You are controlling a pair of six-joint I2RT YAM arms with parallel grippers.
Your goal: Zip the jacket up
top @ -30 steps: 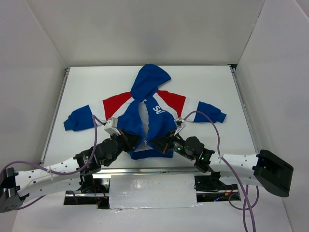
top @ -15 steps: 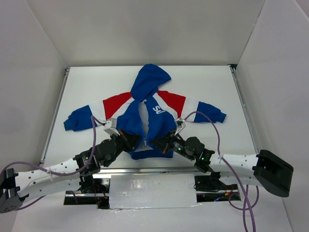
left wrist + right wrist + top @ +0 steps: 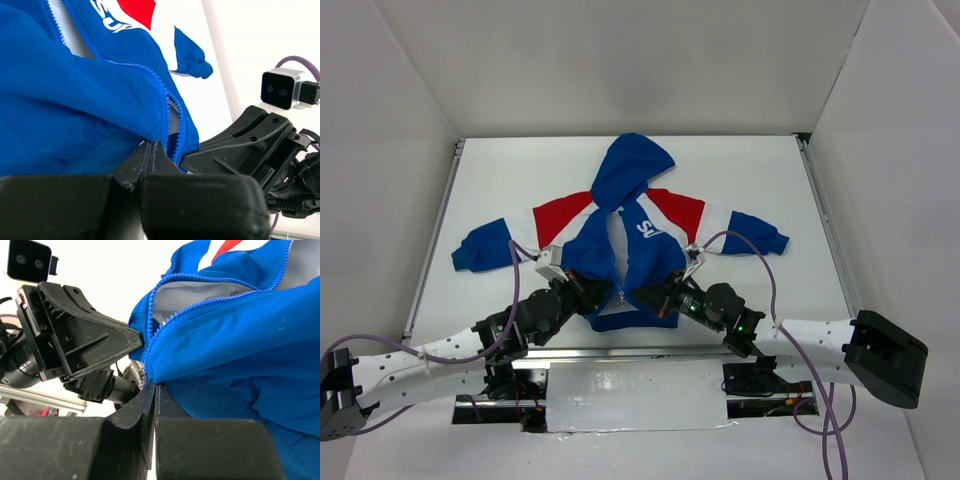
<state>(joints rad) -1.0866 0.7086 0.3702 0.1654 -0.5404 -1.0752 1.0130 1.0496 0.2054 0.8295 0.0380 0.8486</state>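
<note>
The blue jacket [image 3: 588,250], with red and white bands, lies flat on the white table, hood far and hem near, its zip open up the front. Both grippers meet at the bottom of the zip. My left gripper [image 3: 607,296] is shut, pinching the hem edge of the left front panel [image 3: 75,100] at its fingertips [image 3: 148,150]. My right gripper [image 3: 642,297] is shut on the hem of the other panel [image 3: 240,330] beside the blue zipper teeth [image 3: 200,307]. A small metal zip piece [image 3: 142,376] shows just left of its tips. White lining shows inside the lifted opening.
White walls enclose the table on three sides. Metal rails run along its left edge [image 3: 435,240] and right edge [image 3: 825,230]. A foil-covered plate [image 3: 635,395] lies between the arm bases. Purple cables [image 3: 765,265] loop over both arms.
The lower front of the jacket has stayed the same between the two grippers. Both arms have stayed almost where they were, jaws still shut.
</note>
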